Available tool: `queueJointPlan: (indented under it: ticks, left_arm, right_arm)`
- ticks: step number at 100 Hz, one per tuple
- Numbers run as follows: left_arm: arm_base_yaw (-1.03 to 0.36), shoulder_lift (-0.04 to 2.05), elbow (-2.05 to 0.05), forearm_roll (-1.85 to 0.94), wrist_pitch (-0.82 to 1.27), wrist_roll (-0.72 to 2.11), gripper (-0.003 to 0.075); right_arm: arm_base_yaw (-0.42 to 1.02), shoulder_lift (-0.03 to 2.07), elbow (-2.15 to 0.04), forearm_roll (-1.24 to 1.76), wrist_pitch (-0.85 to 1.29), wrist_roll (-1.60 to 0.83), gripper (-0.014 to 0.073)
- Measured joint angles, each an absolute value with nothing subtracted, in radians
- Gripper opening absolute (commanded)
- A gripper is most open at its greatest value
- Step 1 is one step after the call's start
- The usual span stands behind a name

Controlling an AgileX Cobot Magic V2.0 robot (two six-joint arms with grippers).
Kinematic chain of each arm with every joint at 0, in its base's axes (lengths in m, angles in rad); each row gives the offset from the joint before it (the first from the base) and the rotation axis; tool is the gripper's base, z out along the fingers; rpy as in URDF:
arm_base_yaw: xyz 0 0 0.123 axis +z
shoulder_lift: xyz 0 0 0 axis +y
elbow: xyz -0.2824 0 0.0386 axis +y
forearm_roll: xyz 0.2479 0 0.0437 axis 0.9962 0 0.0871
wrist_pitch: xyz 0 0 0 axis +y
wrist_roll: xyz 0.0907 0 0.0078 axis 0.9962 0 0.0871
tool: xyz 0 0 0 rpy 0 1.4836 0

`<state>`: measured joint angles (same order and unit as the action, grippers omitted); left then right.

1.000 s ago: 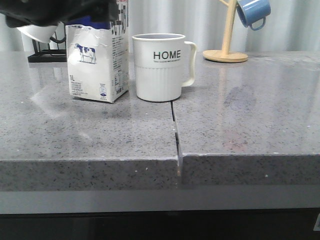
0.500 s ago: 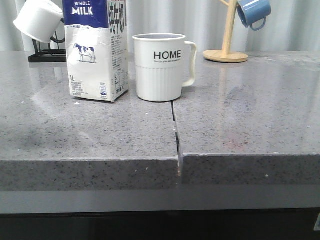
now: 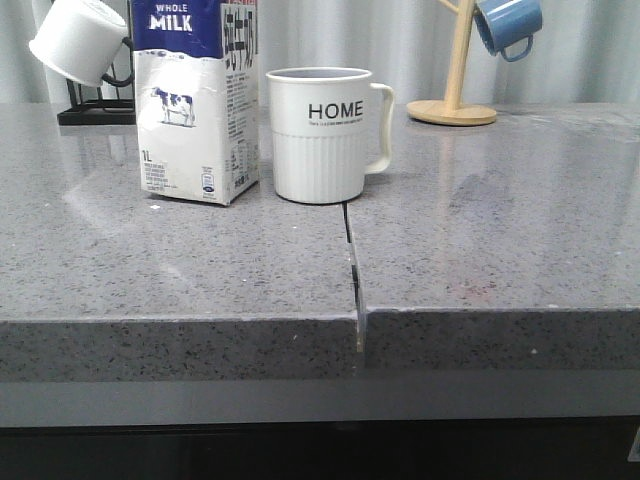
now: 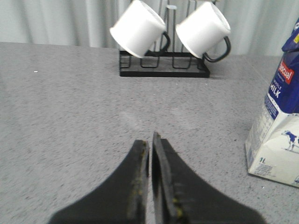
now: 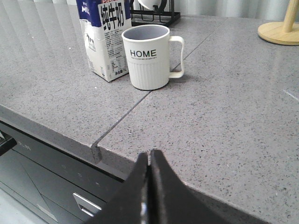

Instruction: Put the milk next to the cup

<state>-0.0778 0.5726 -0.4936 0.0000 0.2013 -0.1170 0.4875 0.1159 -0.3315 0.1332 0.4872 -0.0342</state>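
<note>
Since the milk (image 3: 196,100) stands upright on the table (image 3: 480,260) just beside the cup (image 3: 322,133), on the side away from the cup's handle, the placing looks done to me; a narrow gap shows between them in the front view, so I'd say near but not touching. Both sit toward the front edge of the table, left of the middle, close to where the seam between the two slabs runs back. Nothing holds the carton: it rests on its own base, its cow picture facing the front edge.

Neither arm is near it. From its wrist camera, the left end effector (image 4: 150,144) hovers over bare table with its fingers pressed together on nothing, the carton off to one side. Likewise pressed together and holding nothing, the right end effector (image 5: 149,161) hangs out past the near edge, looking back at the pair.

As for containers, the cup stands mouth up and, from the right wrist view, its inside looks empty. Whether the carton's top is sealed I cannot tell; it is cut off. Two white mugs (image 4: 138,29) hang tilted on a black rack (image 4: 163,70) by the far left corner, and a blue mug (image 3: 507,25) hangs from a wooden stand (image 3: 452,105) near the far edge.
</note>
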Motion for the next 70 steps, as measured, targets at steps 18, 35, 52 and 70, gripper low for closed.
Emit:
queueJointPlan:
  ticks: [18,35,52,70]
  left_arm:
    - [-0.064,0.415,-0.447,0.069,0.325,-0.155,-0.0021]
    - [-0.061,0.277,-0.391,0.103,0.394,-0.159,-0.0021]
    - [-0.061,0.131,-0.338,0.104,0.435,-0.159,-0.0021]
    - [-0.061,0.028,-0.288,0.104,0.445,-0.161,-0.0021]
  right_arm:
    - [0.487,0.116,-0.331,0.133,0.487,-0.034,-0.0018]
    - [0.487,0.116,-0.331,0.133,0.487,-0.034,-0.0018]
    - [0.487,0.116,-0.331,0.133,0.487,-0.034,-0.0018]
    - [0.487,0.116,-0.331,0.133,0.487,-0.034,-0.0018]
